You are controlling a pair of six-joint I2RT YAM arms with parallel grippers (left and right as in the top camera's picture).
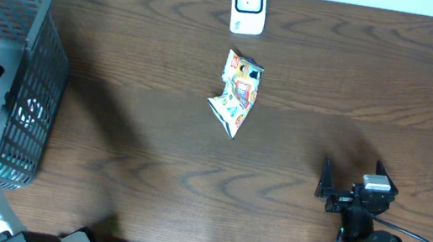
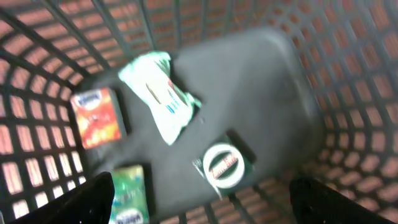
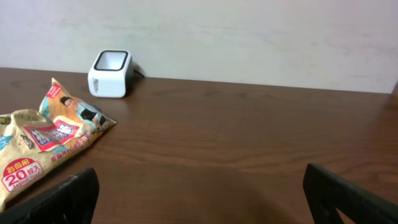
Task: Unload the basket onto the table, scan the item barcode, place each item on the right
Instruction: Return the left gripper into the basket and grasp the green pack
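Bag (image 1: 237, 93) just before scanner (image 1: 249, 7). Left gripper (image 2: 205, 202) and right gripper (image 1: 351, 176) both wide, empty. Right should pinch bag edge, barcode toward scanner.

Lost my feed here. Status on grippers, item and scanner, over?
Both open, empty: left gripper above the basket, right gripper low over the table. Untouched snack packet lies in front of scanner. Nothing between them.

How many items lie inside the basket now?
4: red packet left, white pouch centre, green packet bottom left, round-labelled box lower right. Others may be hidden.
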